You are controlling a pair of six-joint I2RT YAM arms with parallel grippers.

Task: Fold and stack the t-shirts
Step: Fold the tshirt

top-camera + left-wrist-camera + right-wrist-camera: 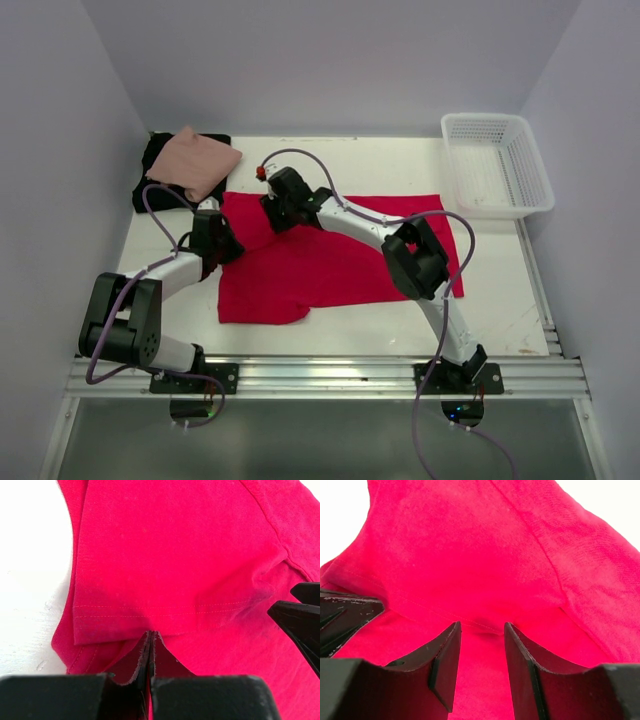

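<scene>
A bright red t-shirt (340, 265) lies spread across the middle of the table, with a sleeve flap folded inward at its left end. My left gripper (232, 248) is shut, its tips (151, 633) resting at the stitched hem of that flap (175, 555); I see no cloth between them. My right gripper (272, 218) hangs just over the same flap, open (482, 627), with only red cloth (470, 555) lying flat below the gap. A folded salmon-pink t-shirt (195, 162) lies on a black t-shirt (150, 185) at the back left.
A white lattice basket (497, 165) stands at the back right corner. White walls close in the table on three sides. The two grippers are close together; each shows at the edge of the other's wrist view.
</scene>
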